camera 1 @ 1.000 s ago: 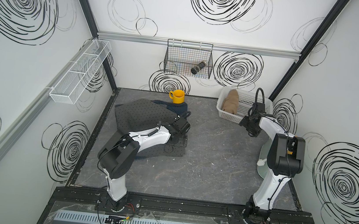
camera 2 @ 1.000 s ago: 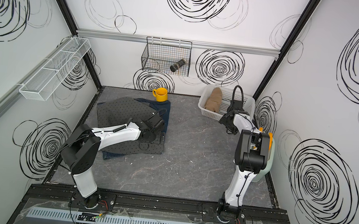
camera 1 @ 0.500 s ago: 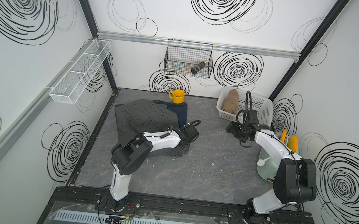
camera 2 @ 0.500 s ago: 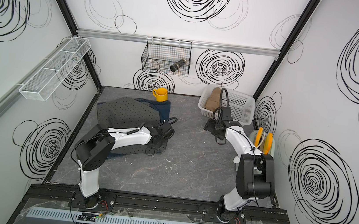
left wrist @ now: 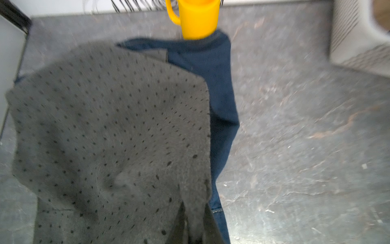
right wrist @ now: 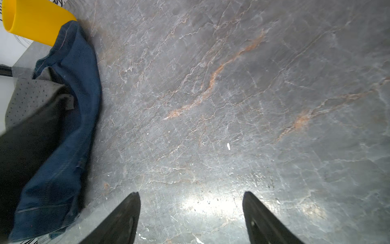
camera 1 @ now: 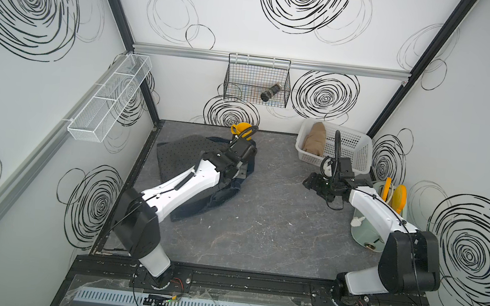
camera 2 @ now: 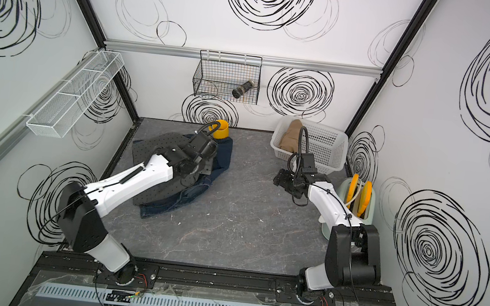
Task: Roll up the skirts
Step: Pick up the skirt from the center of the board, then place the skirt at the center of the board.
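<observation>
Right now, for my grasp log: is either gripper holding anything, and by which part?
The left gripper pinches the grey dotted skirt at its edge beside the denim skirt; the right gripper is open, holding nothing.

My pincer (left wrist: 195,228) nips a raised fold of the grey dotted skirt (left wrist: 109,131), dark fingers half buried in cloth. The denim skirt (left wrist: 219,88) lies beneath, showing along one edge. A yellow mug (left wrist: 198,19) stands at its far end on the marbled table (left wrist: 306,147); beyond, a blurred white basket (left wrist: 354,38)
</observation>
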Available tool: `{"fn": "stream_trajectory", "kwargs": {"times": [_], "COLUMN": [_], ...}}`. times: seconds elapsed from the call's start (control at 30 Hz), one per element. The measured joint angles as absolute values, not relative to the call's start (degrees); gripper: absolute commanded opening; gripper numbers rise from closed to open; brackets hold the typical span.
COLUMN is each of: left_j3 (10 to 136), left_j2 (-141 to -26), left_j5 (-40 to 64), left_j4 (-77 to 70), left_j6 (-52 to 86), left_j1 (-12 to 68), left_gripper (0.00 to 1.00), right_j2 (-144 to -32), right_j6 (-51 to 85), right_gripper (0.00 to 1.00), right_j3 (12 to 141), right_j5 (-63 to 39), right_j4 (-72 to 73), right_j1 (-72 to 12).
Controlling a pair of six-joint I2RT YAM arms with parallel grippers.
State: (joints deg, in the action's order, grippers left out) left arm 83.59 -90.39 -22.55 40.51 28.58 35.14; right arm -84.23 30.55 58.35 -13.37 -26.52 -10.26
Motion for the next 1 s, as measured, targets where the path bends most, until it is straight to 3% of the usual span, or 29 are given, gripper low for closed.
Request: {"fn": "stream_trajectory", "kwargs": {"times": [0.1,0.4,0.6,0.7,0.8,1.0], "left_j3": [84.9,79.2,109.4,122.9,115.2,79.8], "left_j2": [-87.9,-90.7,-102.0,-105.8,-101.3,-94.5], "left_j5": [-21.9,-17.7,-15.4,-14.2,-13.7,-11.4], "left_j4": [40.4,40.5,43.6,42.1,36.8,31.9], "left_j6": [27.0,26.3,22.0,17.1,13.8,13.0], "left_j1": [35.2,35.6,34.6,38.3,47.3,68.1], "left_gripper": [0.00,0.00,0.00,0.00,0.00,0.00], "right_j2": [-84.2,-84.2,-84.5,-83.9,-80.3,-70.7], "right_j6": [30.4,30.3,31.3,32.0,32.1,32.1], "right_gripper": [0.79,0.79,0.80,0.81,0.82,0.83], "right_j3": [58.3,58.3,62.8,66.5,66.3,59.5], "right_j5": [-14.5,-16.3,-17.8,-18.0,-17.8,-17.9], "right_j4": [-27.0,-28.0,-31.4,-31.7,-31.5,-29.5], "right_j1": [-10.3,-10.2,-8.8,-7.1,-5.8,-3.7]}}
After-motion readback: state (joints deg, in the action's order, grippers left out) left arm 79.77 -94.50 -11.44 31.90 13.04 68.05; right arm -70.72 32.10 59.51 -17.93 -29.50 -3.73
